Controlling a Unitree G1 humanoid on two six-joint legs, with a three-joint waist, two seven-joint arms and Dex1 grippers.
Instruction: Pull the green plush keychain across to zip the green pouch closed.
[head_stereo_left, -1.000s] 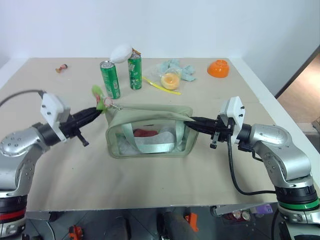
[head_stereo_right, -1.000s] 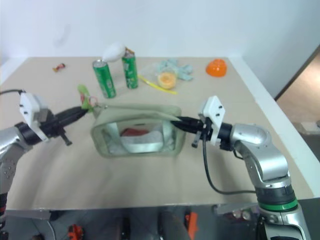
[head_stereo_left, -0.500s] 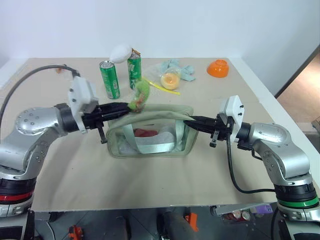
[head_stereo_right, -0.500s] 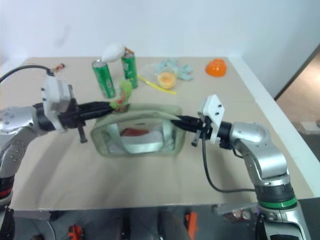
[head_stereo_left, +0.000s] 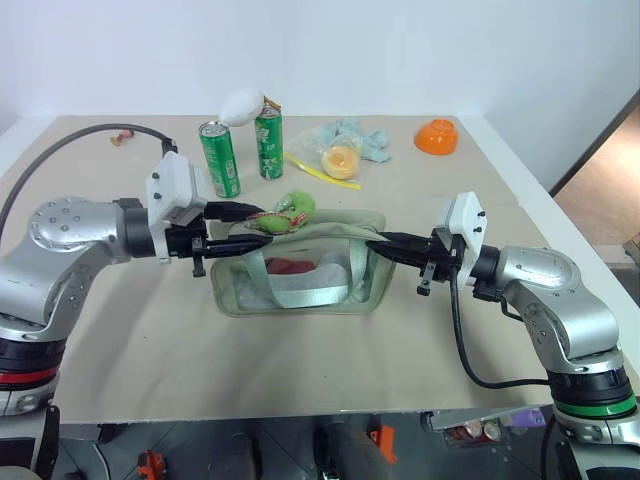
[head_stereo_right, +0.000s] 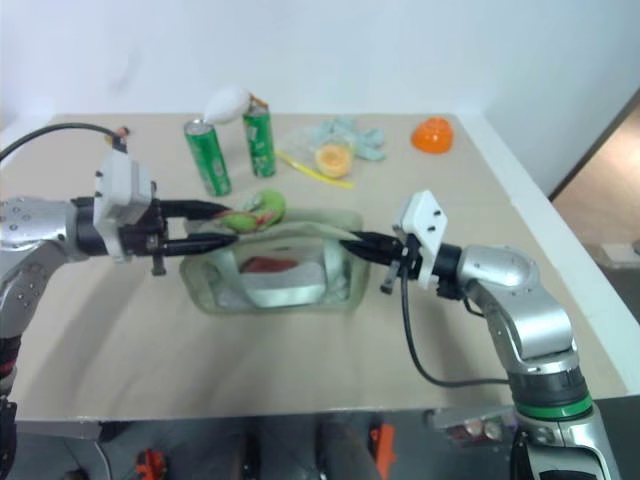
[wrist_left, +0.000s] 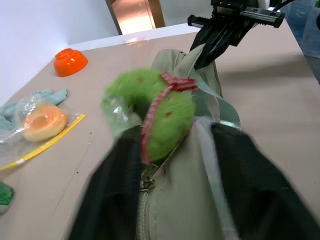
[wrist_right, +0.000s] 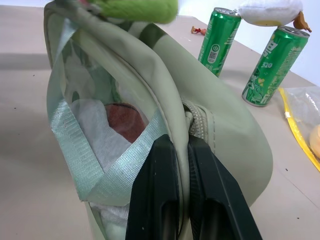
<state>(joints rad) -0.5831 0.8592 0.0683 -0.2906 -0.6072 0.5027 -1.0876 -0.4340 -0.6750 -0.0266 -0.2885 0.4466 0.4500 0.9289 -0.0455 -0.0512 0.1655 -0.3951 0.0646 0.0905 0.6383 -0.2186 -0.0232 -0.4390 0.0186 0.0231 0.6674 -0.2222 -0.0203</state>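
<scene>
Left hand (head_stereo_left: 240, 222) released, fingers straddling the green plush keychain (head_stereo_left: 289, 209); your pull runs along the green pouch (head_stereo_left: 300, 262) toward the right hand (head_stereo_left: 385, 241), clenched on its far end.

A robot test laboratory was indicated: a paper-covered table (head_stereo_left: 300, 340) was set against a bare white wall (head_stereo_left: 400, 50), with assorted props laid out.

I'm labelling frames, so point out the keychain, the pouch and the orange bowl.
keychain (head_stereo_left: 290, 210), left eye view, fuzzy green body.
pouch (head_stereo_left: 352, 258), left eye view, front panel right of the handle.
orange bowl (head_stereo_left: 437, 136), left eye view, its dome.
</scene>
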